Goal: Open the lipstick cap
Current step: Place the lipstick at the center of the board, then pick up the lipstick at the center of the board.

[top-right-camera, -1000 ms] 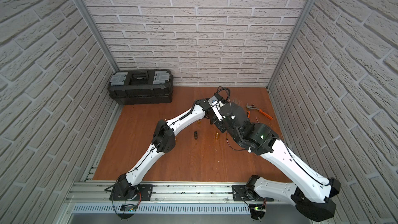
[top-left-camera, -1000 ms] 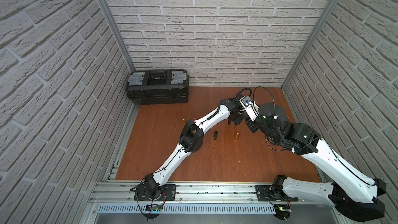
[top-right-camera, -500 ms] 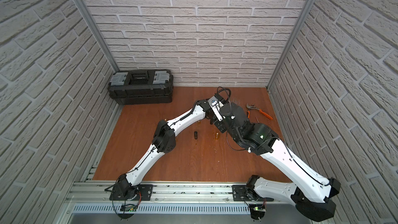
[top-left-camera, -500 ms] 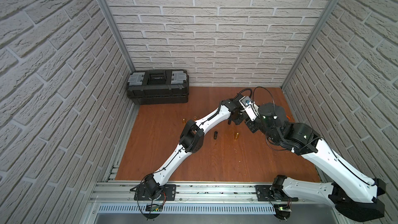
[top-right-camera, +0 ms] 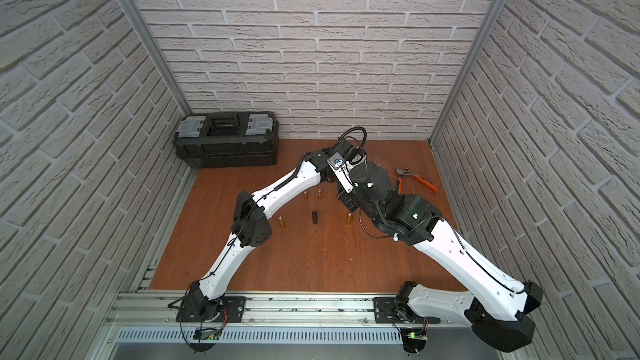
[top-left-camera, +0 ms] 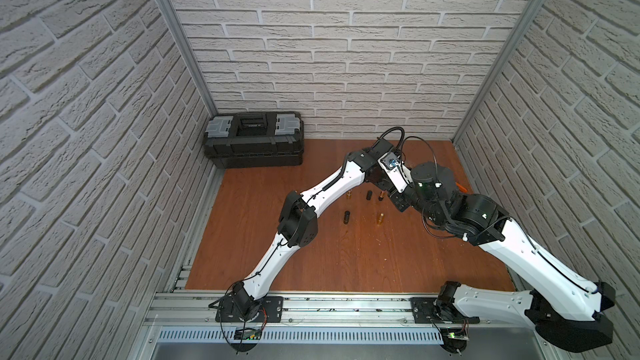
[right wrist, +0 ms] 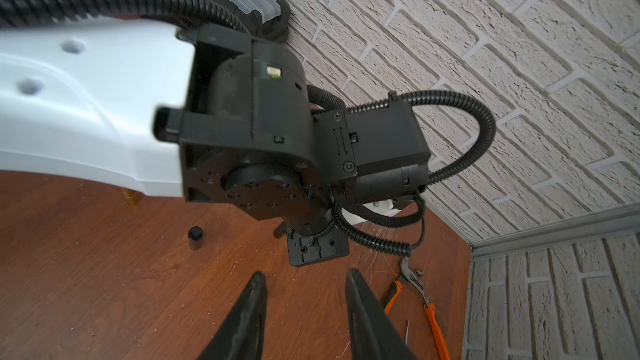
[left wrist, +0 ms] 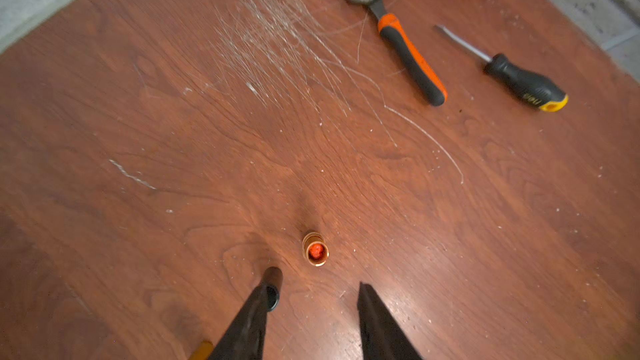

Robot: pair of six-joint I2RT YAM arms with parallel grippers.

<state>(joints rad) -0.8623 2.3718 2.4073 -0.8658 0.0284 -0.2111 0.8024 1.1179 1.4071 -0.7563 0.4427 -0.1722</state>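
Two grippers, both with jaws spread and nothing clamped: the left gripper (left wrist: 314, 286) hangs over the table (left wrist: 173, 133), and the right gripper (right wrist: 305, 271) faces the left arm's wrist. On the wood just ahead of the left fingertips stands the lipstick (left wrist: 315, 250) — long axis vertical, open end up, red stick showing. The black cap (left wrist: 272, 277) is off and stands free on the table, below the left fingers. Pliers (left wrist: 408, 53) and screwdriver (left wrist: 519, 81) lie well apart from it.

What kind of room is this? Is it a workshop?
Probably a little robot test booth made to look like a workshop: two robot arms bolted to a metal rail, a black toolbox by the brick-pattern wall, and orange pliers lying on the wooden table.
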